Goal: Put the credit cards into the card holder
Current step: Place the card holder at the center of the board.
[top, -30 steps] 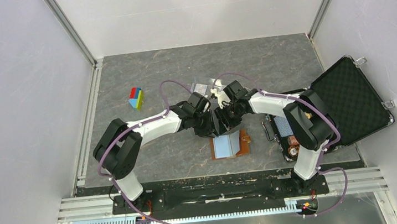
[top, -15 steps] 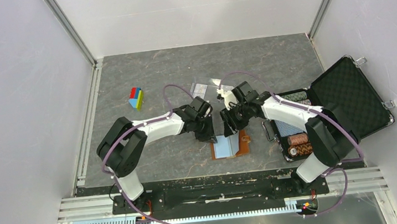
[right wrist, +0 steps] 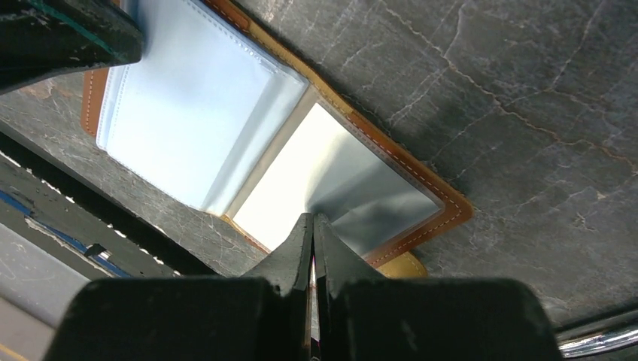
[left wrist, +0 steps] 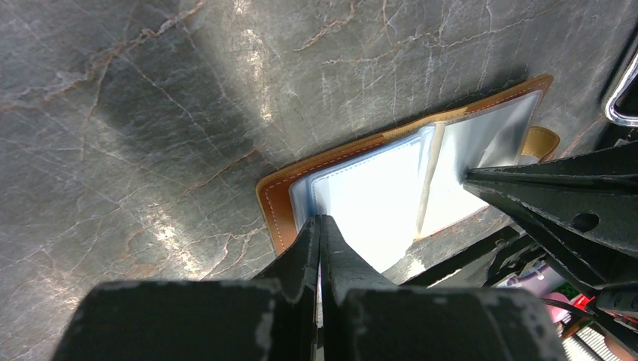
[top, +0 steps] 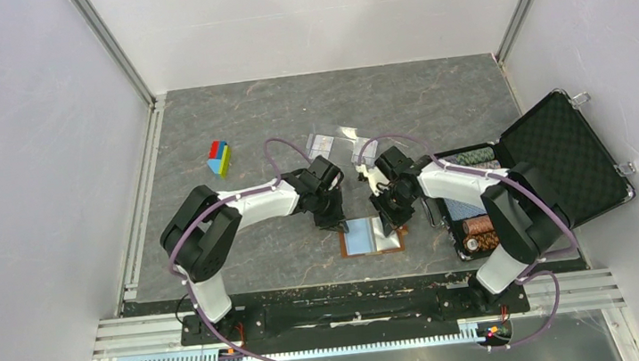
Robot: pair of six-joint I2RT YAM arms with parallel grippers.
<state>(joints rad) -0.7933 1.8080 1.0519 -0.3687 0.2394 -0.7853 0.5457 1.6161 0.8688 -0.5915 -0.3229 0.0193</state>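
two closed grippers meet over the card holder, which lies spread open and flat on the grey marbled table, near its front edge and midway between the arm bases. the left gripper comes in from the left and the right gripper from the right.

in the left wrist view the left jaws are pressed together, with nothing clearly seen between them. their tips rest on the pale blue plastic sleeve of the holder's left page, close to its brown stitched border. the right gripper's dark tips touch the other page.

the right wrist view shows the right jaws shut too, holding nothing visible. their tips press on the shiny clear sleeve of the right page, just above the tan snap tab that pokes out past the holder's edge. a fold runs between the two sleeves. whether a card sits inside either sleeve cannot be told.

several small pale flat pieces lie farther back at the middle of the table, well apart from the holder and too small to tell what they are. one multicoloured block sits to the left of them. a black foam-lined case stands open at the right edge, with stacked poker chips in its near half.
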